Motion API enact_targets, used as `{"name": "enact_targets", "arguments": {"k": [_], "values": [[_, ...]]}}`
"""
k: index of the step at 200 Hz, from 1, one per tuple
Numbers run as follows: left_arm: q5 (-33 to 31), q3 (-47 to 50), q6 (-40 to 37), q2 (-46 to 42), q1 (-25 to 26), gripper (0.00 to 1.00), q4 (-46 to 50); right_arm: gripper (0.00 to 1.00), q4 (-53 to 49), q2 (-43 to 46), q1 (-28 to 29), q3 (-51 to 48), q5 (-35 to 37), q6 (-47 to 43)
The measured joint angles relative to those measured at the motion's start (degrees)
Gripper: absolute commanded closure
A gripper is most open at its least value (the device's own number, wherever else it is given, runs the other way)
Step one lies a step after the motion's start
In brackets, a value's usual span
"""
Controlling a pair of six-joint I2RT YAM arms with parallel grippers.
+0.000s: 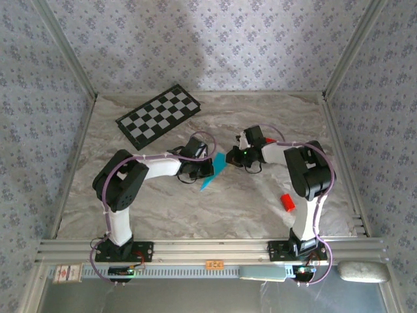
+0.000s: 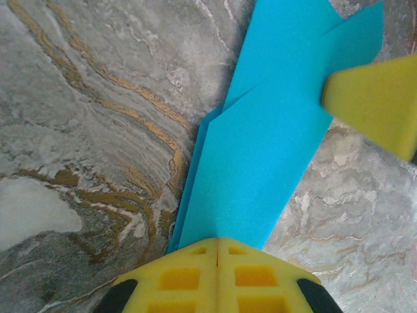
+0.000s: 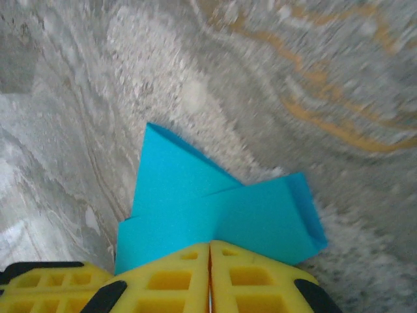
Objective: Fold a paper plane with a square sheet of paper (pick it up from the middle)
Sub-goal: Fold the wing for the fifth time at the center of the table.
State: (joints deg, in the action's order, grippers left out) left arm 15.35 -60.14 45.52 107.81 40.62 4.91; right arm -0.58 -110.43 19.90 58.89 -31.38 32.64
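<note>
Pinch the bright cyan folded paper sheet (image 1: 214,171) from opposite ends: yellow left fingers (image 2: 182,277) pressed together on one edge, yellow right fingers (image 3: 254,277) clamped on the other. Held at the middle of the grey marbled desk (image 1: 260,208).

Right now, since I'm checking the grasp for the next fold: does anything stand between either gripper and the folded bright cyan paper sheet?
Nothing visible does. The left gripper and right gripper are each shut directly on the folded bright cyan paper sheet, over the grey marbled tabletop.
</note>
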Motion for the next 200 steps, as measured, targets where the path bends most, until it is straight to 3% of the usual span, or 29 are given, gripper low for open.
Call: {"name": "enact_targets", "arguments": {"k": [54,113,144,200], "values": [[0.02,0.00,0.00,0.24,0.00,1.00,-0.55,0.90,-0.24,-0.46,-4.66,1.42,2.25,0.79],[0.24,-0.46,-0.04,0.31,0.00,1.00,0.15,0.89,-0.85,5.46,-3.50,0.31,7.50,-1.18],[0.26,-0.96,-0.50,0.31,0.00,1.00,1.31,0.89,0.26,8.52,-0.57,-0.68,4.48,-1.14],[0.59,-1.97,-1.90,0.31,0.00,1.00,3.34,0.89,0.68,2.29,3.19,-0.68,-1.20,-0.04]]}}
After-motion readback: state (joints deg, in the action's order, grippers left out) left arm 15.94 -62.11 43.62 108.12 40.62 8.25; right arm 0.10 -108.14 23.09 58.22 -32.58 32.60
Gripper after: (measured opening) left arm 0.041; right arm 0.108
